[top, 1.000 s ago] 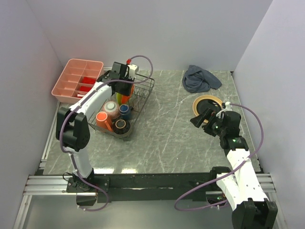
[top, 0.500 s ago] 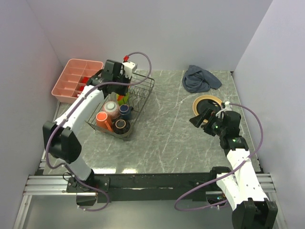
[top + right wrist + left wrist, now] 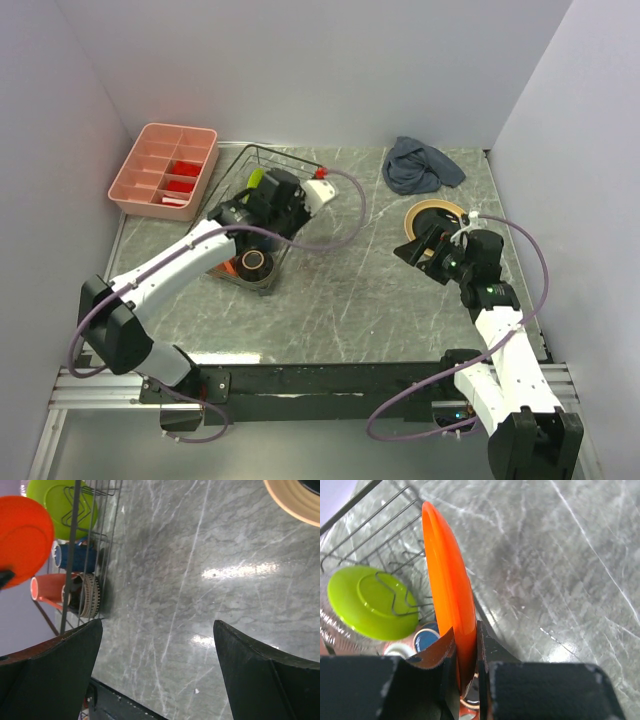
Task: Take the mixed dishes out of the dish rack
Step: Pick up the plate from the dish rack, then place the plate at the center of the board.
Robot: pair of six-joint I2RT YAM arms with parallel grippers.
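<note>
Swung rightward in the last half second, my left arm now lies across the dish rack (image 3: 285, 165) instead of reaching to its far left corner, and my left claw (image 3: 465, 639) has come over the rack's right side. My right arm has barely shifted.

Right beside the rack's left side sits a pink tray (image 3: 155, 160), close against the wires.

My left claw is clamped on an orange plate (image 3: 447, 580). I hold it upright by its upper rim, one finger on each face, edge turned toward my wrist camera. It stands at the rack's right side. I cannot tell whether it touches the wires.

Inside the rack, a lime green plate (image 3: 367, 602) leans among the prongs to the left of the orange one. A dark blue cup (image 3: 426, 639) sits just below it on the rack floor. An orange mug (image 3: 47, 591) lies nearer the rack's front, and a dark brown bowl (image 3: 254, 265) rests at the rack's front right corner.

Right of the rack the grey marbled table (image 3: 340, 270) shows bare stone. Farther right and beyond, a blue-grey cloth (image 3: 422, 165) lies crumpled, well apart from the rack. A tan-yellow plate (image 3: 430, 204) lies flat on the table, far right of the rack.

My right claw (image 3: 420, 249) hangs just in front of that plate, fingers (image 3: 55, 675) spread wide, gripping nothing.
</note>
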